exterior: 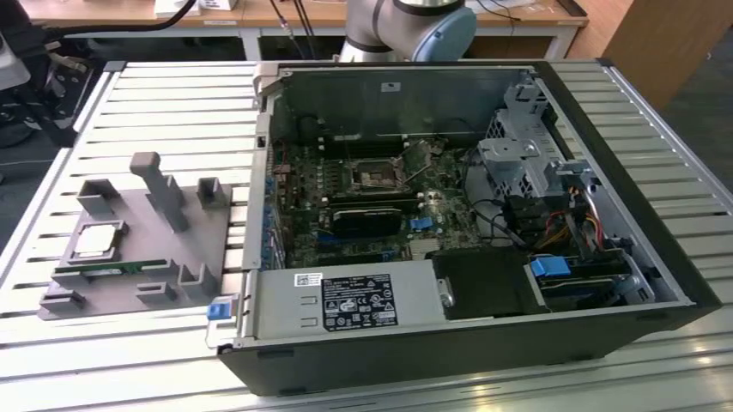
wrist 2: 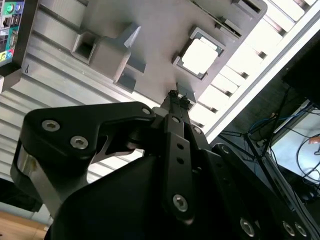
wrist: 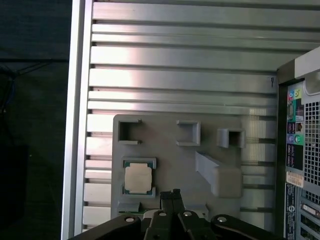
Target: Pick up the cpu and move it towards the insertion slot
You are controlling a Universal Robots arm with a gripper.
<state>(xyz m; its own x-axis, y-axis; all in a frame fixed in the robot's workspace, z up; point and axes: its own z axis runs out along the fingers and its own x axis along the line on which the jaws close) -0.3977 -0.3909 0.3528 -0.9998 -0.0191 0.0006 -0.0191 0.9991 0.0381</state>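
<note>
Gripper (wrist 2: 175, 96) hangs over the grey holder (exterior: 143, 245), fingers apparently pressed together, empty. The cpu (exterior: 98, 241) lies flat near the holder's edge at the exterior view's left, well apart from the insertion slot (exterior: 376, 176). We centre over it and grip opposite edges squarely.

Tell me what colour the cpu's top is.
Pale silver-grey metal; the cpu shows best in the first wrist view.

A ribbed silver aluminium surface (exterior: 172, 112) gleams under bright light; in the exterior view, a pale wooden desk (exterior: 103, 10) stands at twelve o'clock.
</note>
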